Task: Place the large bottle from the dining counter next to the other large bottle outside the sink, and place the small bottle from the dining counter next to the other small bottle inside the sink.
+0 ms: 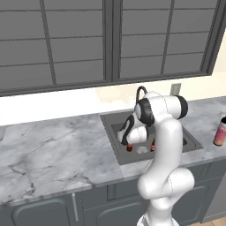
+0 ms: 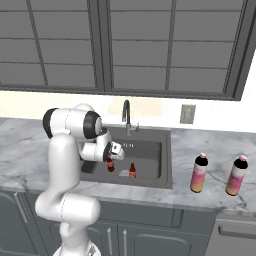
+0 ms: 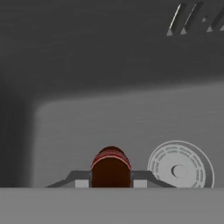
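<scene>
Fingertips [image 3: 81, 181] are gripping small cola bottle [image 3: 110, 168] near sink [image 2: 167, 150] drain; releasing w/ tilt risks it toppling.

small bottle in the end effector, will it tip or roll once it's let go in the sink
The small bottle stands upright in the end effector, narrow and tall for its base, so it may tip if nudged. Its round body would probably roll on the flat sink floor. It looks rigid, and the other small bottle stands nearby, so a fall could knock it.
</scene>
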